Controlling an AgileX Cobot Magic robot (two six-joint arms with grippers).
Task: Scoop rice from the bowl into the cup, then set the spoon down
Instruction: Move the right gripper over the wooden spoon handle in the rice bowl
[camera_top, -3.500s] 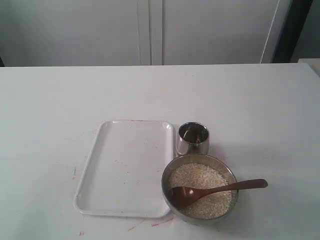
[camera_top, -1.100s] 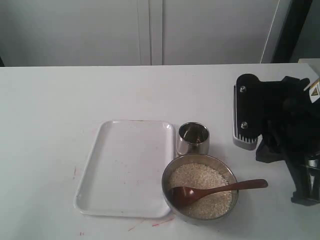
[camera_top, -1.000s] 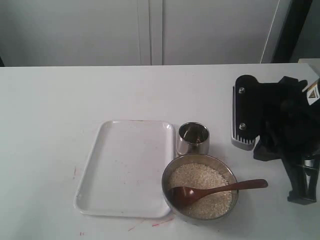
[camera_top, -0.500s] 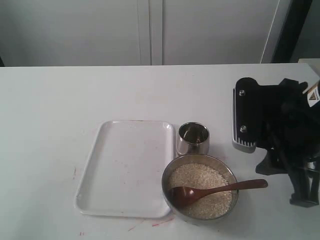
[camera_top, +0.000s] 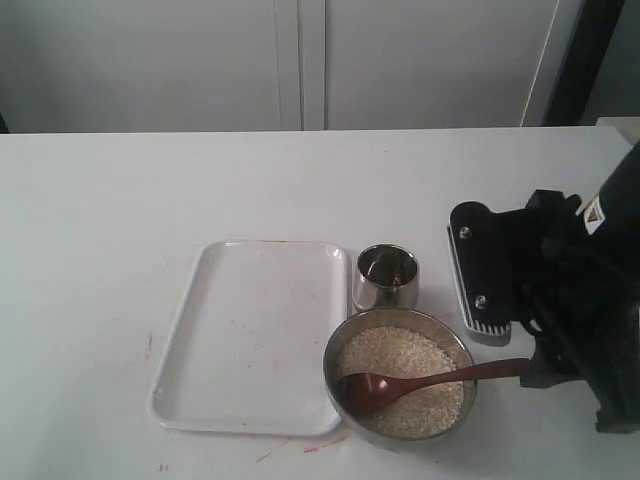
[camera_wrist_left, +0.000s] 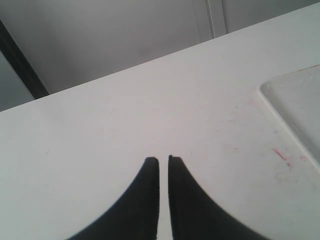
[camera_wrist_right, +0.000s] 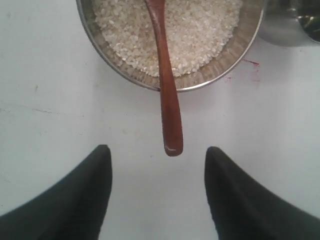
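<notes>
The dark reddish-brown wooden spoon (camera_top: 430, 379) is lying in the wide shiny steel bowl (camera_top: 400, 436) of off-white rice (camera_top: 395, 350), its handle jutting past the rim. The right gripper (camera_wrist_right: 157, 148) is hovering with fingers spread, flanking the handle's end without touching it. The left gripper (camera_wrist_left: 163, 159) is resting closed and empty over the white table (camera_wrist_left: 100, 125).
</notes>
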